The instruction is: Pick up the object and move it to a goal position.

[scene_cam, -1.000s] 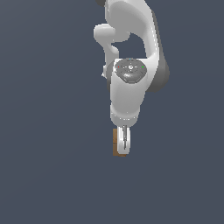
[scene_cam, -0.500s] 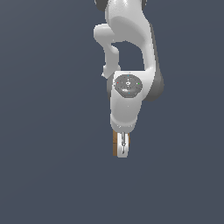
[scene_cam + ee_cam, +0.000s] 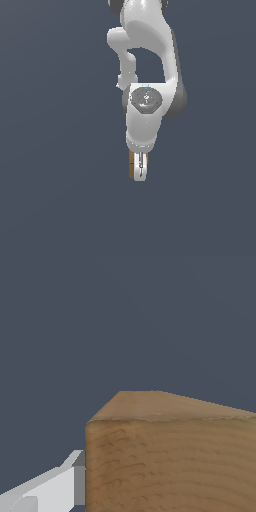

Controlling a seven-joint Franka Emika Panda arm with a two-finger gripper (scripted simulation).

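Cube (image 3: 131,164), orange-brown with a wood-like grain, lies between the fingers of the white pincer (image 3: 139,170) at the lower end of the arm. In the exterior view only a narrow strip of the cube shows, on that view's left of the near finger (image 3: 141,167), and a small sliver on its right; the finger covers the rest. The pincer appears closed on the cube, its fingers pointing downward. In the wrist view the cube (image 3: 170,456) fills much of the picture, with one flat grained face and a lighter adjoining face visible, and one white finger (image 3: 50,488) with a grey pad sits against its side. Above the pincer, the hand carries a grey round cap (image 3: 146,99), and the white arm (image 3: 147,40) rises from it out of frame. A plain dark blue-grey surface (image 3: 50,200) fills the background.
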